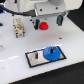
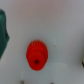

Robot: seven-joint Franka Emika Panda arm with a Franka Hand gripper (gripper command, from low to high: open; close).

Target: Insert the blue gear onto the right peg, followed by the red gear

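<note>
The blue gear [image 1: 51,53] lies flat on the right part of the grey black-edged plate [image 1: 34,61], near the front of the table. It covers the spot of the right peg, which I can make out through its centre hole. The other thin dark peg [image 1: 36,55] stands free on the plate's left part. The red gear [image 1: 44,25] rests on the white table further back, and it fills the middle of the wrist view as the red gear [image 2: 37,54]. My gripper [image 1: 47,15] hangs right above it at the end of the white arm. Its fingers show clearly.
A beige blocky object [image 1: 18,28] stands at the exterior view's left. Two dark green gripper fingers flank the red gear; the wrist view shows a dark green finger [image 2: 4,32] beside it too. The table's front edge runs just below the plate.
</note>
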